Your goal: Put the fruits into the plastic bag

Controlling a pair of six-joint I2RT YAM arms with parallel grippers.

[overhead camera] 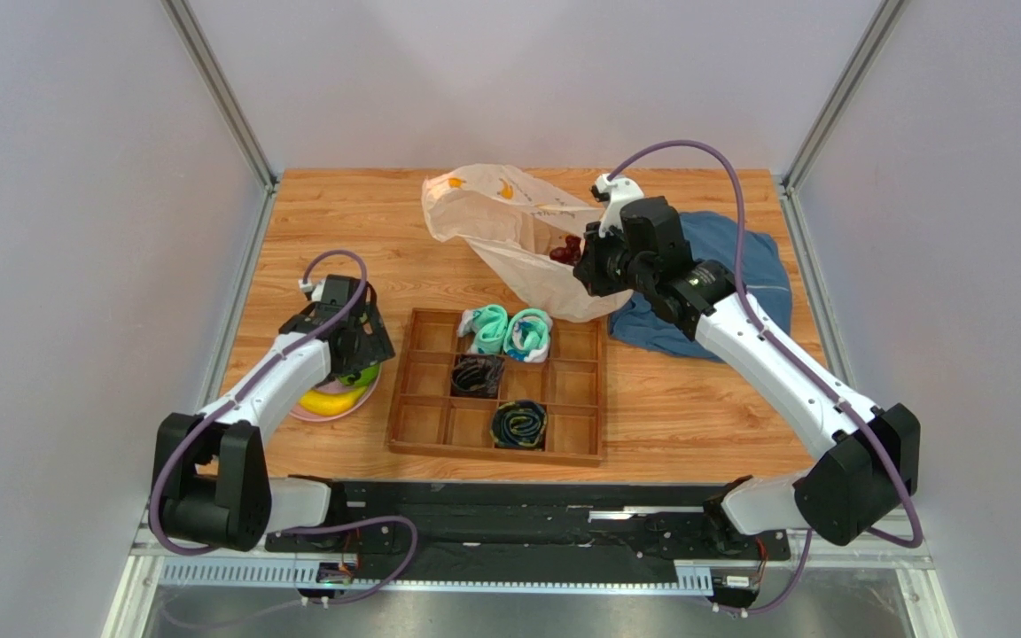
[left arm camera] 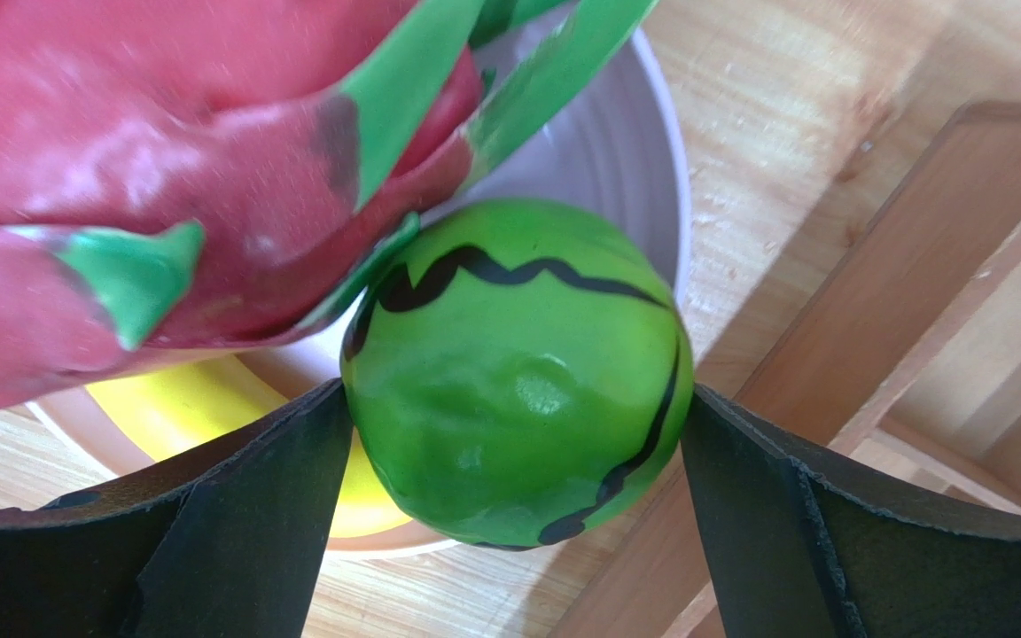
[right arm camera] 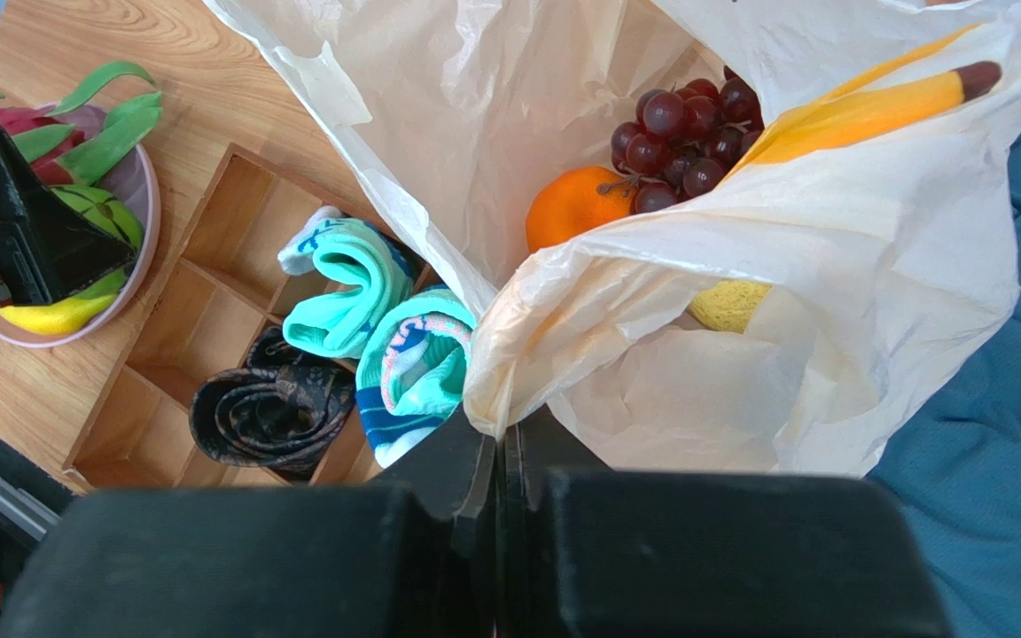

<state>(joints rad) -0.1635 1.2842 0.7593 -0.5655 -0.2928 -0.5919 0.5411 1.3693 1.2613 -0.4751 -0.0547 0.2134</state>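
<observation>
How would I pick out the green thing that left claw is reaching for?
Find the shallow pink plate near the wooden table's left edge. On it, between the left gripper's open fingers, sits a round green toy melon. Only it has wavy black stripes, unlike the red dragon fruit and yellow banana alongside.

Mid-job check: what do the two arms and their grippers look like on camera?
The left arm and right arm have white links, black joints and a purple-grey cable looping outside. The left gripper and right gripper are matt black with wedge-shaped fingers.
</observation>
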